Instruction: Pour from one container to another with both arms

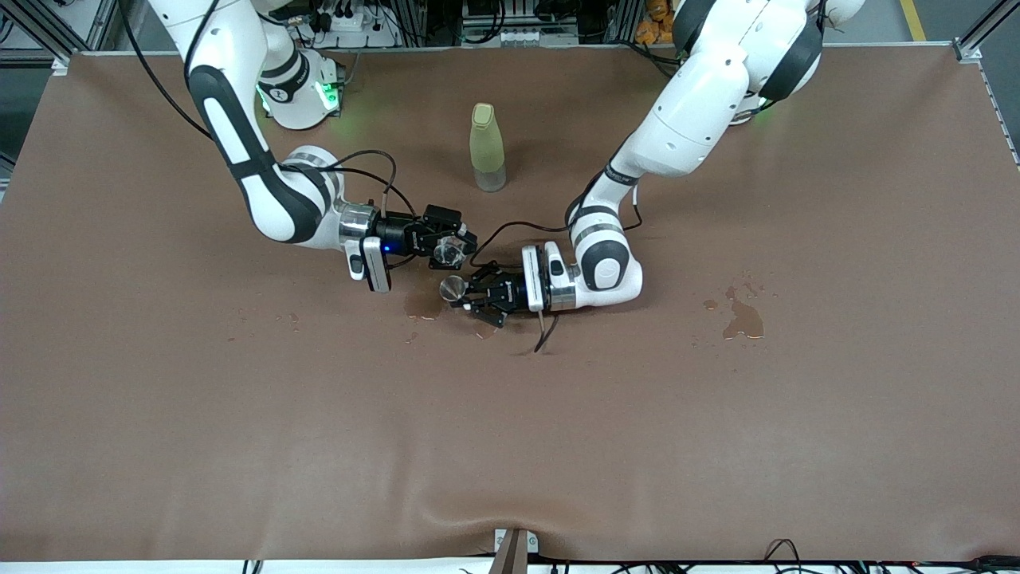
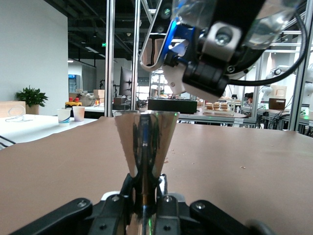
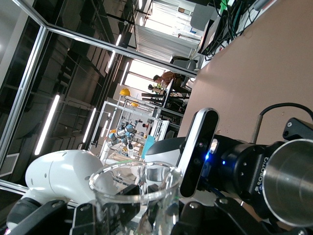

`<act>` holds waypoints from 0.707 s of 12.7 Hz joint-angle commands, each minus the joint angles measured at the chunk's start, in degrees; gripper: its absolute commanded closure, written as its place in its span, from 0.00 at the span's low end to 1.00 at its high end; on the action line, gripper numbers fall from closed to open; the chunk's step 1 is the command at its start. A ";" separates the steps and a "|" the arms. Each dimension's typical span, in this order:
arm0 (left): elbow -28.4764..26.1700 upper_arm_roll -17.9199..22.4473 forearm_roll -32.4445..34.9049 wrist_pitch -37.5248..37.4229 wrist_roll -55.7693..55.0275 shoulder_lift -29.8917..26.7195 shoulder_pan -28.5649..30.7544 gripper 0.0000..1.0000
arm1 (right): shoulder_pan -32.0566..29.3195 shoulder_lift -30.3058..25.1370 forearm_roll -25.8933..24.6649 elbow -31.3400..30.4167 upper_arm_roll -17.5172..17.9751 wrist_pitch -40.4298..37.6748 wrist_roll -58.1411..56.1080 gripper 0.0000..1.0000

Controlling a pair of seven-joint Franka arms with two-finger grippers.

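Both arms meet low over the table [image 1: 159, 383] at mid-width.

The right gripper [image 1: 446, 249] is clamped on a clear glass cup [image 1: 449, 253], tipped toward the metal cup [image 1: 455, 288] at its 5 o'clock; that one is clamped upright in the left gripper [image 1: 470, 299].

A green bottle [image 1: 487, 147] stands at 12 o'clock from both.

Wet patches [image 1: 422, 307] lie below; whether liquid is flowing cannot be told.

Advice: keep the glass lip directly over the metal rim and tilt slowly.

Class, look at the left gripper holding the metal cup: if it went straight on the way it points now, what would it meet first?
Probably nothing over the table: it would pass beneath the right gripper and its clear glass, tilted just above the left gripper's metal cup.
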 commanded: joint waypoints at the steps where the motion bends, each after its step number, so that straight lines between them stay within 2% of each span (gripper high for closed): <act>1: -1.71 -0.25 -1.32 -1.55 1.97 -0.93 0.41 1.00 | 0.75 -2.59 1.73 -1.53 -0.13 0.47 4.98 1.00; 9: -1.62 -0.34 -1.41 -1.46 1.88 -1.01 0.41 1.00 | 0.75 -3.38 1.73 -1.62 -0.13 0.47 12.91 1.00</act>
